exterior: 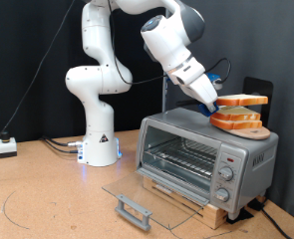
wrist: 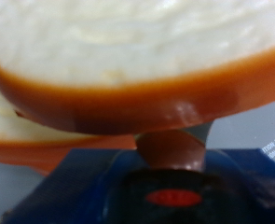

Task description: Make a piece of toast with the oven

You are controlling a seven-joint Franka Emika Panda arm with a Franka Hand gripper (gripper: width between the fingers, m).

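The oven (exterior: pixel 248 159) stands at the exterior view's right with its glass door (exterior: pixel 151 189) folded down flat and its wire rack (exterior: pixel 181 154) bare. On its roof lies a stack of bread slices (exterior: pixel 236 121). The piece of toast (exterior: pixel 246 100) hovers just above that stack, level, on a spatula held in my gripper (exterior: pixel 214 104). In the wrist view the piece of toast (wrist: pixel 128 47) fills the frame, pale with an orange-brown crust. The spatula's metal blade lies under it, and a stack slice (wrist: pixel 25 140) shows beneath.
The bread stack rests on a round wooden board (exterior: pixel 258 133). The oven's two knobs (exterior: pixel 226 175) face front, and the door's light grey bar handle (exterior: pixel 134 209) juts over the tabletop. A white box (exterior: pixel 5 146) with cables sits at the exterior view's far left, beside the robot base (exterior: pixel 99 149).
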